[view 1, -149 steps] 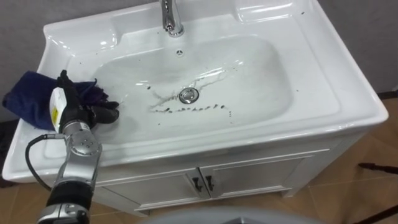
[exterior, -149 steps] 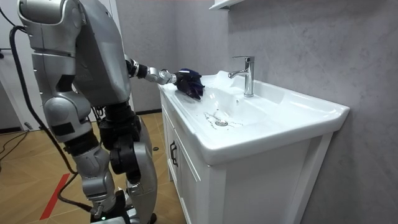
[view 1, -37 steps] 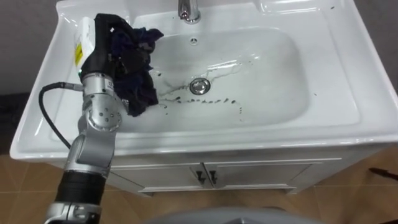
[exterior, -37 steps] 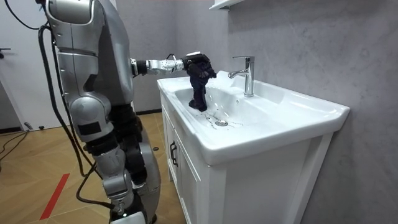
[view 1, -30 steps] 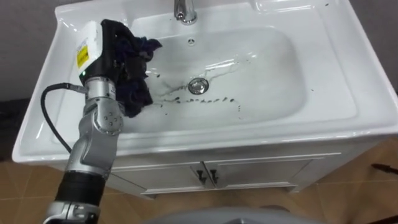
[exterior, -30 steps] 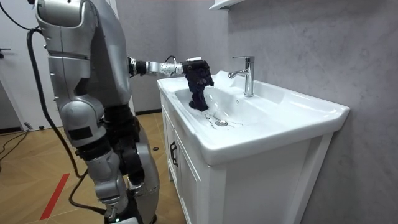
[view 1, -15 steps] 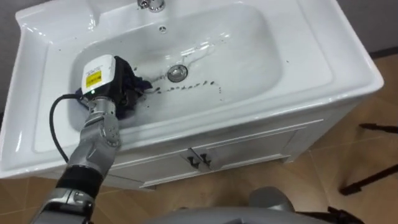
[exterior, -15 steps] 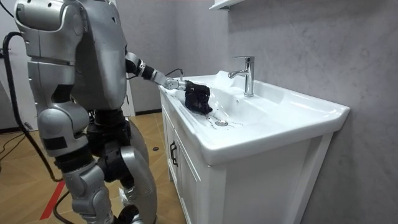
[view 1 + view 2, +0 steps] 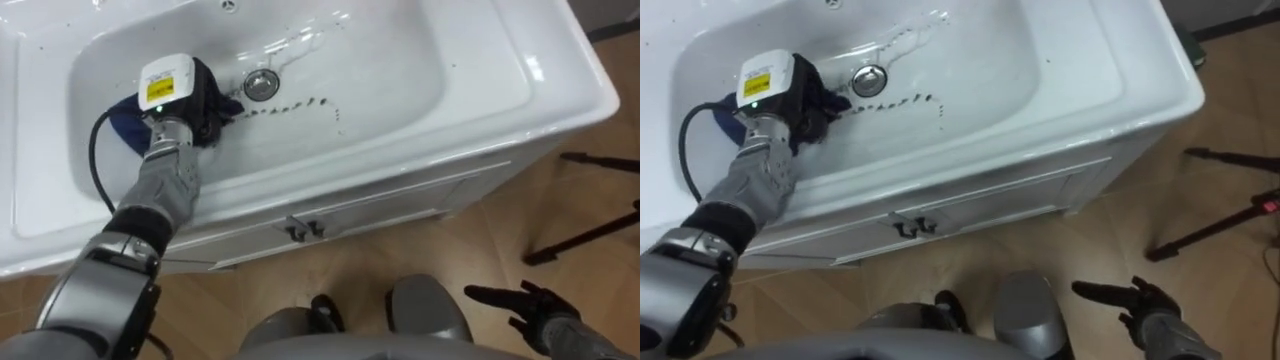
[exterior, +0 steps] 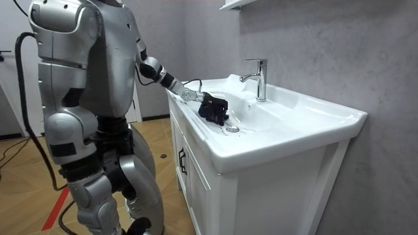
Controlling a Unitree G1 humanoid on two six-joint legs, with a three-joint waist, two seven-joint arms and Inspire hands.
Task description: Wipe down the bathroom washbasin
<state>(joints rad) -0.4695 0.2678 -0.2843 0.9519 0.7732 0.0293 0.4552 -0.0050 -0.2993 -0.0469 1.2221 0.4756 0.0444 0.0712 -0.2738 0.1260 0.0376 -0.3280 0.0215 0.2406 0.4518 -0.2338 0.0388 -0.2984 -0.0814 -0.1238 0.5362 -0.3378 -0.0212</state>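
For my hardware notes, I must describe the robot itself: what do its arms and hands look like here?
The left forearm is silver-grey, in rounded segments, with a black cable looping beside its wrist. The left hand is black, with a white box on its back bearing a yellow label. The right hand has black fingers on a grey wrist.

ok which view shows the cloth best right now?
Left eye view: the cloth shows on both sides of the left hand gripping it, beside the drain. Right eye view shows less of it; room view, a dark bundle.
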